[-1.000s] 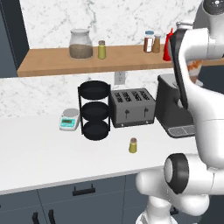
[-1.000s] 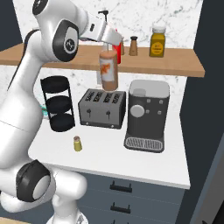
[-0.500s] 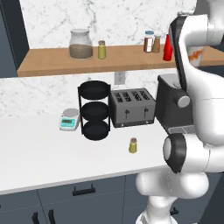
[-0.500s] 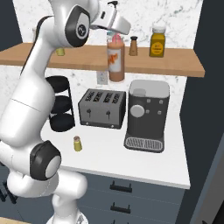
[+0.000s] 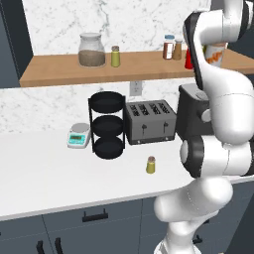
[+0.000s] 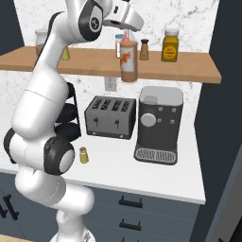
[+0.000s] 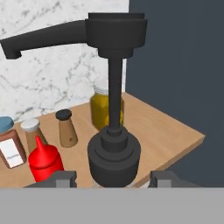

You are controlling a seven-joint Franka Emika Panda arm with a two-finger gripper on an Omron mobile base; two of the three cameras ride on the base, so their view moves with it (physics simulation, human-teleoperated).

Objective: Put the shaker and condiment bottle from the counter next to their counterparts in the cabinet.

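Brown-orange condiment bottle (image 6: 128, 60) pinched between the jaws of the gripper (image 6: 124, 34), hanging upright in the air in front of the cabinet (image 6: 198, 70) shelf, base below the board's front edge, above the gap between toaster (image 6: 111, 116) and coffee machine (image 6: 159, 124). Seen along the hand: dark pump top near the centre, its long spout pointing left, finger tips (image 7: 61, 178) on either side, red squeeze bottle (image 7: 44, 160) low and left on the board, brown spice jars (image 7: 66, 127) behind it, mustard-yellow jar (image 7: 106, 107) further back by the dark end panel.

Tiny shaker (image 5: 151, 164) untouched on the counter (image 5: 44, 178) in front of the toaster; twin shaker (image 5: 115, 56) up on the shelf beside a big glass jar (image 5: 92, 50), well apart from the red bottle.

Likely trouble, judged from here: bottle base too low for the shelf, so a straight push forward could catch it on the board's edge and twist it in the grip. Crowded landing spot too; a careless approach could topple the red bottle or a spice jar. Tall, narrow bottle, prone to tipping if released off level.
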